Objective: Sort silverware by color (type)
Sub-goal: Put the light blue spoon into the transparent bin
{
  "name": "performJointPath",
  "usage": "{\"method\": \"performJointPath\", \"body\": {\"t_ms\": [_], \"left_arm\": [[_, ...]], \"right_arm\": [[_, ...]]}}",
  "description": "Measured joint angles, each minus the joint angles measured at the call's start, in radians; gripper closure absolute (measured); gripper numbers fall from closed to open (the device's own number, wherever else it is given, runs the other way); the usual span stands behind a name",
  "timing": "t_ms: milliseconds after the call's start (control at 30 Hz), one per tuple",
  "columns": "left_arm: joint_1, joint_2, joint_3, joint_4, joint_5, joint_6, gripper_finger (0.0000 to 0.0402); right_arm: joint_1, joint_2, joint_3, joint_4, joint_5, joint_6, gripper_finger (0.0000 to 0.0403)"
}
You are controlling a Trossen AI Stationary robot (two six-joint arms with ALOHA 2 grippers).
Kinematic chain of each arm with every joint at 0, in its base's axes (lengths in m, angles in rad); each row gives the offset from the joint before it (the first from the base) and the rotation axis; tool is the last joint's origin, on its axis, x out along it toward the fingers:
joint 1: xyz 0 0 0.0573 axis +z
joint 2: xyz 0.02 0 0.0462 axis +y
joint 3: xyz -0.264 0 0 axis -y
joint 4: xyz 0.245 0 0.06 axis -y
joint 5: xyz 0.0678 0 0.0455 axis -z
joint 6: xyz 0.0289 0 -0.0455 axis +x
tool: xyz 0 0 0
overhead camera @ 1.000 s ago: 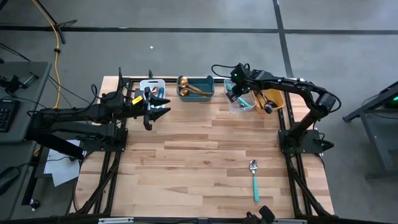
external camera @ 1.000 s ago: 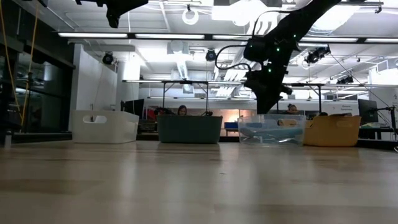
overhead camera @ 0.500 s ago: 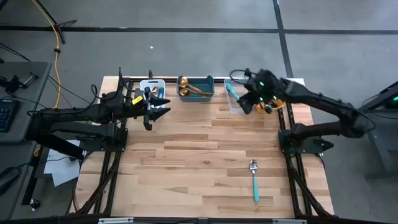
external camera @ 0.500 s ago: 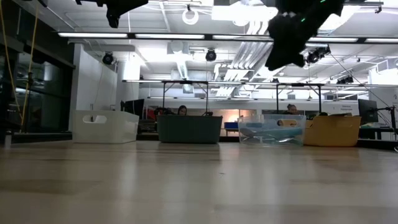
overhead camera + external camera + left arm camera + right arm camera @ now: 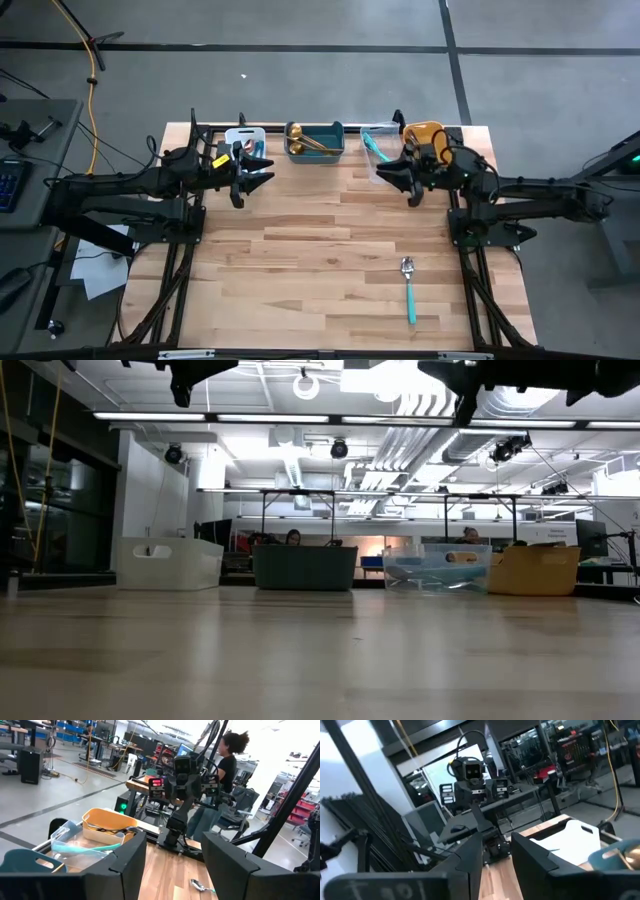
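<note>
The left tool (image 5: 258, 172) stays beside the white bin (image 5: 244, 138), fingers wide and empty. The right tool (image 5: 398, 181) has drawn back from over the clear bin (image 5: 377, 155) to its near edge, fingers narrow, nothing between them. One teal-handled spoon (image 5: 409, 289) lies alone on the worktop's (image 5: 300, 260) open near-right part.

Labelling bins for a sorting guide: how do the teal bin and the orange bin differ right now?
The teal bin holds gold utensils; the orange bin holds dark utensils. The teal bin sits mid-row at the table's far edge and is uncovered from above; the orange bin ends the row on the right, partly under the right tool. Both are small and open-topped.
</note>
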Motion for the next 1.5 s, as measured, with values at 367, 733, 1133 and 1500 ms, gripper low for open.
{"method": "performJointPath", "body": {"t_ms": [367,733,1133,1500], "left_arm": [[0.000,0.000,0.000,0.000,0.000,0.000,0.0220],[0.000,0.000,0.000,0.000,0.000,0.000,0.0220],[0.000,0.000,0.000,-0.001,0.000,0.000,0.0220],[0.000,0.000,0.000,-0.001,0.000,0.000,0.0220]], "right_arm": [[0.010,0.005,0.000,-0.003,0.000,-0.037,0.0306],[0.009,0.005,0.000,-0.004,0.000,-0.038,0.0306],[0.008,0.005,0.000,-0.001,0.002,0.028,0.0306],[0.161,0.053,0.081,-0.267,-0.177,0.292,0.0306]]}}
